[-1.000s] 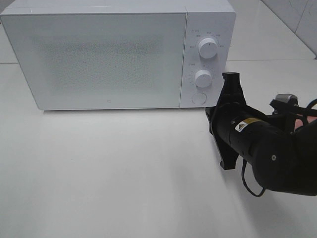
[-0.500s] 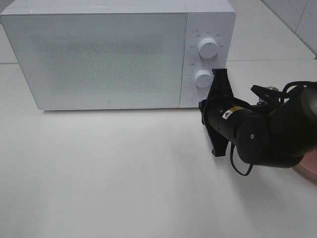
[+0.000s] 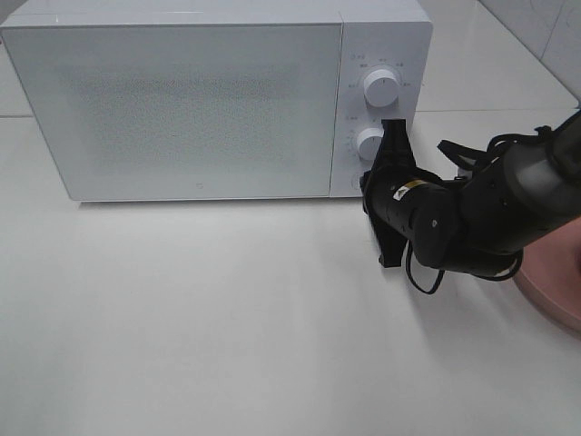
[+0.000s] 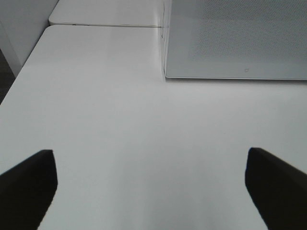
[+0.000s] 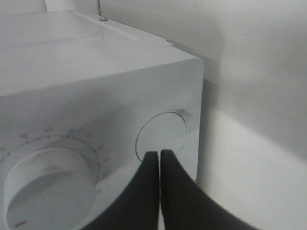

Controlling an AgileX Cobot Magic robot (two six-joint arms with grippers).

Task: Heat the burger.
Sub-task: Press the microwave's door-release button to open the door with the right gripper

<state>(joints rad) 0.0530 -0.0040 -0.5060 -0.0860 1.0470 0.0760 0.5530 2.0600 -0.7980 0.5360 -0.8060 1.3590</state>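
The microwave [image 3: 182, 109] sits at the back of the desk [image 3: 227, 318]. On its right panel, the upper knob [image 3: 380, 88] is over the lower knob [image 3: 370, 143], with the button [image 5: 160, 136] beneath. The right gripper [image 5: 159, 154] is just before that button, and the plate [image 3: 554, 291] is at the desk's right edge.

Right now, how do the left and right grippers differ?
The left gripper stands wide open; the right gripper is shut, jaws together. The left gripper hangs over the table well back from the microwave; the right gripper sits at the round button on its front. Both are black and hold nothing.

Bright, even light washes the white table [image 3: 182, 318]; a soft shadow lies under the microwave [image 3: 182, 100].
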